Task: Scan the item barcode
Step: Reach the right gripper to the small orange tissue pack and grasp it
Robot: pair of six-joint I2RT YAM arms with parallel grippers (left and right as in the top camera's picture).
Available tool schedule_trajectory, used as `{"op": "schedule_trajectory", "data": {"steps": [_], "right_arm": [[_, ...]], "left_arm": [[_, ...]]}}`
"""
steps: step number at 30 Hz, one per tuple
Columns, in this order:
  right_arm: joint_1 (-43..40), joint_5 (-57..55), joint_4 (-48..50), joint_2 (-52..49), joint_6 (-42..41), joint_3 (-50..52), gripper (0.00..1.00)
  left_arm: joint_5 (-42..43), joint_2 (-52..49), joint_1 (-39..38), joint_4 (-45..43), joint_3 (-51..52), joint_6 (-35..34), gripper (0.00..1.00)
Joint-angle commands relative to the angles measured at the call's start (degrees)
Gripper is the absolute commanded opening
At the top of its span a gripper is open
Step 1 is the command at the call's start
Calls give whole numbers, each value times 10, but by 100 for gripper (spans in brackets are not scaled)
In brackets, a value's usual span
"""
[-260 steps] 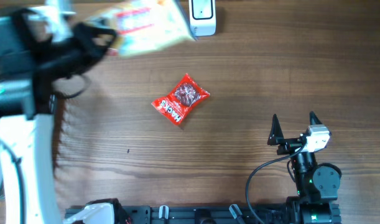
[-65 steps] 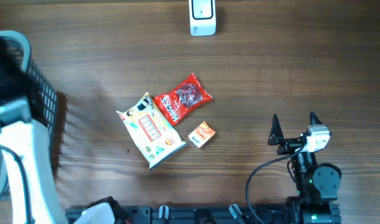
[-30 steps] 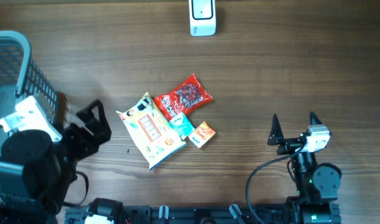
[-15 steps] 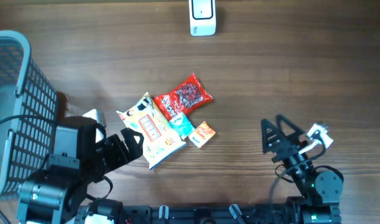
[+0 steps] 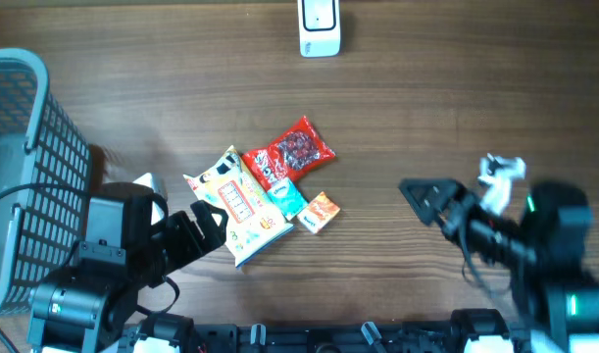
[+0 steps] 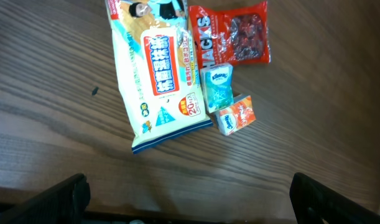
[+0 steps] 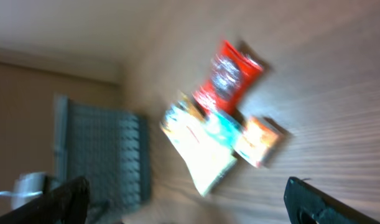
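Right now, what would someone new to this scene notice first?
At the middle of the table, four packets cluster: a red candy bag, a large white and yellow pack, a small teal pack and an orange packet. A grey mesh basket stands at the left edge, and a white scanner sits at the far edge.

Four packets (image 5: 242, 206) (image 5: 289, 154) (image 5: 288, 198) (image 5: 320, 212), one basket (image 5: 59, 167), one scanner (image 5: 319, 27).
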State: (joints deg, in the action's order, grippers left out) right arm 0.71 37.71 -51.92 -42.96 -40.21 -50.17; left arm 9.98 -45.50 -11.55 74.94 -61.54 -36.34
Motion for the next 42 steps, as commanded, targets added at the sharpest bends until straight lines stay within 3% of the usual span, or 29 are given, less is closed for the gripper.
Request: {"op": "schedule_trajectory", "data": {"steps": [1, 6, 8, 11, 16, 23, 27, 32, 34, 35, 39, 42], "right_arm": [[1, 80, -40, -162, 96, -4, 100], [71, 116, -6, -414, 135, -4, 100], [124, 57, 48, -450, 80, -4, 100], [191, -67, 88, -445, -40, -4, 100], [275, -148, 138, -446, -126, -4, 100], [290, -121, 181, -484, -137, 2, 100], [290, -57, 203, -517, -78, 2, 100], [290, -111, 230, -552, -129, 2, 100], [290, -111, 235, -553, -129, 2, 92], [290, -111, 236, -554, -128, 2, 73], [290, -111, 234, -554, -129, 2, 41], [290, -123, 236, -554, -141, 2, 37]], "left_arm": [[7, 1, 2, -1, 1, -3, 100], [7, 1, 2, -1, 1, -3, 100], [7, 1, 2, -1, 1, -3, 100], [7, 1, 2, -1, 1, -3, 100], [7, 1, 2, -1, 1, -3, 100], [7, 1, 2, -1, 1, -3, 100], [7, 1, 2, -1, 1, -3, 100], [7, 1, 2, -1, 1, -3, 100], [7, 1, 2, -1, 1, -3, 100], [7, 1, 2, -1, 1, -3, 100], [7, 1, 2, -1, 1, -3, 100], [7, 1, 2, -1, 1, -3, 100]]}}
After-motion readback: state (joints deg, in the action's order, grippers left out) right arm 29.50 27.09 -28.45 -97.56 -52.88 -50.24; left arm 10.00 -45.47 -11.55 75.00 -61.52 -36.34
